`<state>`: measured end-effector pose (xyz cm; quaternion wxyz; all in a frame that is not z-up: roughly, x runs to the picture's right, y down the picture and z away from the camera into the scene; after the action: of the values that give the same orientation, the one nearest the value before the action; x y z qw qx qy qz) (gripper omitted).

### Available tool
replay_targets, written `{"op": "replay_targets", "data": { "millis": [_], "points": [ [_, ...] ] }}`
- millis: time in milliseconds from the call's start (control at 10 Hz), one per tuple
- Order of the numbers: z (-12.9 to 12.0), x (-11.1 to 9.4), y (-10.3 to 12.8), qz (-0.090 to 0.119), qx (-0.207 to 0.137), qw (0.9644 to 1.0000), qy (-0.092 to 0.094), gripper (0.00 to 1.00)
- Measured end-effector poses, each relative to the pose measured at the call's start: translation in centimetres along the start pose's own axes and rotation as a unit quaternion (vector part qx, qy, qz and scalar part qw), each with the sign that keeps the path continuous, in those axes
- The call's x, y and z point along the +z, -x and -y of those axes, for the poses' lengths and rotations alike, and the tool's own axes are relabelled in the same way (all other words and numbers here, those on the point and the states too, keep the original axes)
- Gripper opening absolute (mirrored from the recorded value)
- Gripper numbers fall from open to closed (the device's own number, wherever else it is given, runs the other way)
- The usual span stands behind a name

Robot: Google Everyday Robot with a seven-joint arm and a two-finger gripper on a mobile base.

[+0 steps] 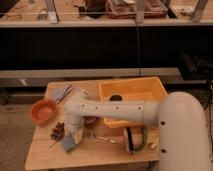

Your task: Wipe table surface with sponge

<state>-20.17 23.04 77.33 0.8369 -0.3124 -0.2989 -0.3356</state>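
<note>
The blue-grey sponge is held at the light wooden table surface, in the front left part. My gripper points down at the end of the white arm and is shut on the sponge's top edge, pressing it onto the wood. The arm stretches across the table from the right and hides the table's middle.
An orange bowl sits at the left edge, and a brown clump lies just left of the sponge. A yellow tub stands at the back right. A fork and a round green-edged item lie right of the sponge. Grey-blue items lie at the back left.
</note>
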Motion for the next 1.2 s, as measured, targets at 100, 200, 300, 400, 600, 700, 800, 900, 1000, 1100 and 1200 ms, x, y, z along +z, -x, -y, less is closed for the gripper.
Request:
{"op": "replay_targets", "data": {
  "millis": [100,200,300,400,600,700,800,900,1000,1100,1200],
  "points": [
    [1.0,-0.3,0.6,-0.001,-0.006,1.0,-0.003,0.0],
    [2.4,-0.3,1.9,-0.001,-0.019,0.9998,-0.002,0.0],
    [3.5,0.0,3.1,0.0,-0.032,0.9995,-0.001,0.0],
    [4.2,0.3,4.4,0.003,-0.045,0.999,0.002,0.0],
    [4.3,1.7,7.8,0.019,-0.078,0.9967,0.012,0.0],
    [3.7,2.0,8.6,0.025,-0.086,0.9959,0.015,0.0],
    [2.5,2.5,9.7,0.031,-0.099,0.9944,0.02,0.0],
    [0.9,2.8,10.2,0.034,-0.105,0.9936,0.025,0.0],
    [-0.3,2.9,10.0,0.033,-0.105,0.9935,0.028,0.0],
    [-1.8,2.8,9.5,0.03,-0.102,0.9938,0.032,0.0],
    [-3.8,2.5,8.4,0.026,-0.094,0.9945,0.037,0.0]
  ]
}}
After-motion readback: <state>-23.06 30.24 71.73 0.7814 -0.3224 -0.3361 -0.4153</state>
